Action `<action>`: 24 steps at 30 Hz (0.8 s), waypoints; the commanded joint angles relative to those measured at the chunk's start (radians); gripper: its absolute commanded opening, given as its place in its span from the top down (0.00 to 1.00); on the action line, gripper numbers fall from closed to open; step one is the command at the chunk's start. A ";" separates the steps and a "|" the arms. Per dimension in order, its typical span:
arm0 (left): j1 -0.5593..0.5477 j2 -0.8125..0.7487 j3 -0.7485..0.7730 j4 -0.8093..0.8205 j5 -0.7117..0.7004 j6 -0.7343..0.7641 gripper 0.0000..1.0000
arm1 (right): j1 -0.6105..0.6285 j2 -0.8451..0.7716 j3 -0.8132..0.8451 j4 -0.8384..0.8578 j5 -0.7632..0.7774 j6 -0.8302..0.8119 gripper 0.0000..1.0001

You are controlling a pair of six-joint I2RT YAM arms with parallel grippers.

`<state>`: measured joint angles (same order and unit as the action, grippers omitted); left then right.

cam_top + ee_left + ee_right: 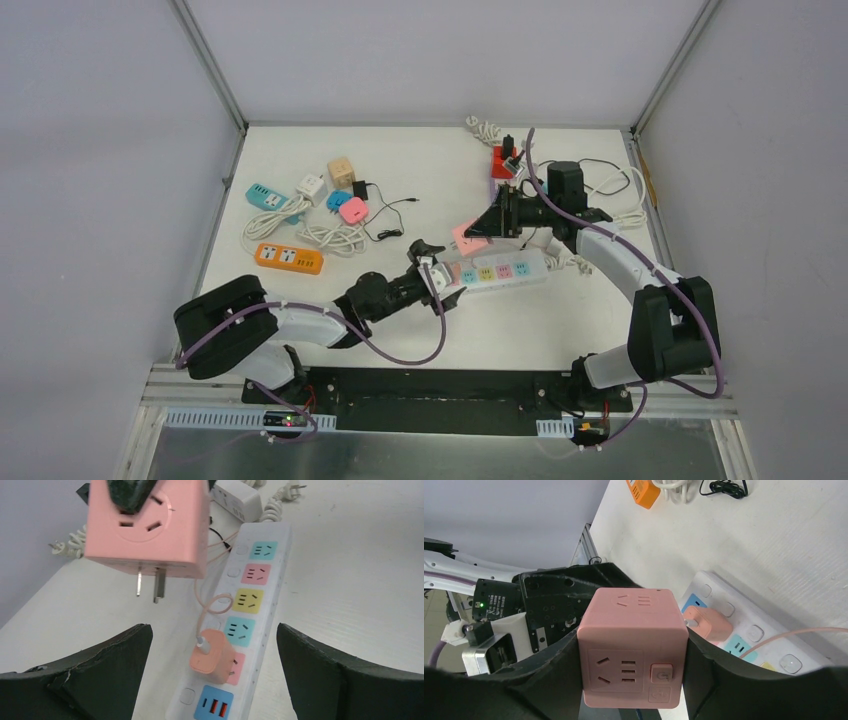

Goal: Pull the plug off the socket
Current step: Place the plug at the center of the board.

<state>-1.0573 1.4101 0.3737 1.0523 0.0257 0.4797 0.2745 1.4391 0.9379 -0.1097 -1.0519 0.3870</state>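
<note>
Left wrist view shows the pink cube point(147, 527) clamped in the right jaws, prongs bare and clear of the strip point(250, 600) on the bench point(350, 555), while the left jaws gape wide in the air above the strip, likely to take the cube.
</note>
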 commanded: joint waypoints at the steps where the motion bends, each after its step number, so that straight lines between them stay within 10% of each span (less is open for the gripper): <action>1: 0.049 0.026 0.049 0.196 0.004 -0.045 0.01 | 0.003 -0.013 0.010 0.071 -0.054 0.060 1.00; 18: 0.134 0.046 0.149 0.156 0.164 -0.087 0.04 | 0.074 0.047 0.042 0.006 -0.087 0.010 1.00; 24: 0.151 0.050 0.180 0.061 0.229 -0.090 0.22 | 0.077 0.046 0.049 -0.001 -0.090 0.007 1.00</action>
<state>-0.9241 1.4643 0.5060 1.1271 0.1955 0.4011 0.3431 1.4975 0.9386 -0.1165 -1.0935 0.4065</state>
